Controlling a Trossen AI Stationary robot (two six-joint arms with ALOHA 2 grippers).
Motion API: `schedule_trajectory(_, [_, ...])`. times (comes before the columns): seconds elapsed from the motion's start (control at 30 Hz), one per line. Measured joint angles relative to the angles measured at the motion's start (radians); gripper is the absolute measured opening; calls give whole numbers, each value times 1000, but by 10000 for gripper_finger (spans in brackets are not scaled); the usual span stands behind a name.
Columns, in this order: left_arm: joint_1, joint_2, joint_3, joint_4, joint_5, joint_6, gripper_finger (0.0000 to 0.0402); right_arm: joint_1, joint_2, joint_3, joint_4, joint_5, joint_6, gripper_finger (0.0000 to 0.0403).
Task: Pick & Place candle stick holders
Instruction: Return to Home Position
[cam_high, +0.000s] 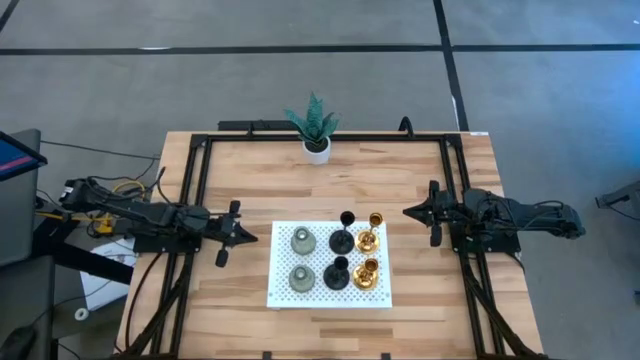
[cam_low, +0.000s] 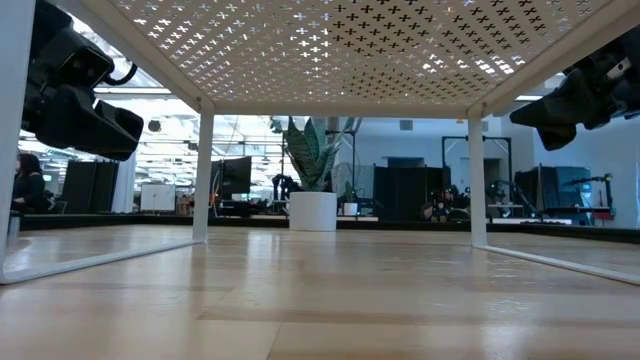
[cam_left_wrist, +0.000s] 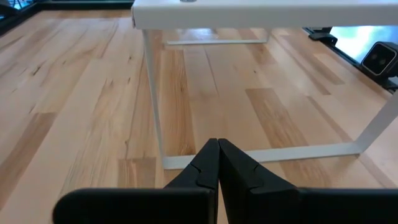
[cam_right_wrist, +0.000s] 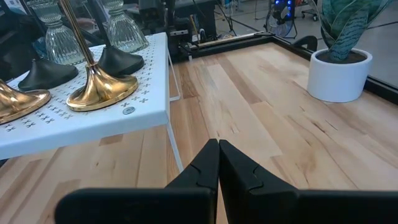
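Note:
Six candle stick holders stand by their bases on a white perforated stand (cam_high: 282, 296) at the table's middle front: two grey-green bell-shaped ones (cam_high: 302, 241) (cam_high: 301, 278), two black stemmed ones (cam_high: 343, 237) (cam_high: 337, 274), two gold stemmed ones (cam_high: 369, 237) (cam_high: 366, 273). The right wrist view shows gold (cam_right_wrist: 101, 90), black (cam_right_wrist: 121, 61) and ribbed bell-shaped holders (cam_right_wrist: 124, 28). My left gripper (cam_high: 255, 238) is shut and empty, left of the stand. My right gripper (cam_high: 405, 211) is shut and empty, right of the stand.
A green spiky plant in a white pot (cam_high: 316, 128) stands at the table's far edge, middle. Black rails (cam_high: 195, 180) frame the table. The stand rests on thin white legs (cam_left_wrist: 152, 93). Bare wood lies between stand and plant.

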Motion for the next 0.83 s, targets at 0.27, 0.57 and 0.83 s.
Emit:
schedule_trajectory(0.27, [0, 28, 0, 2, 0, 0, 5, 0, 0, 0, 0, 0, 0, 0])
schedule_trajectory(0.57, [0, 36, 0, 8, 0, 0, 5, 0, 0, 0, 0, 0, 0, 0])
schedule_trajectory(0.83, [0, 36, 0, 8, 0, 0, 5, 0, 0, 0, 0, 0, 0, 0])
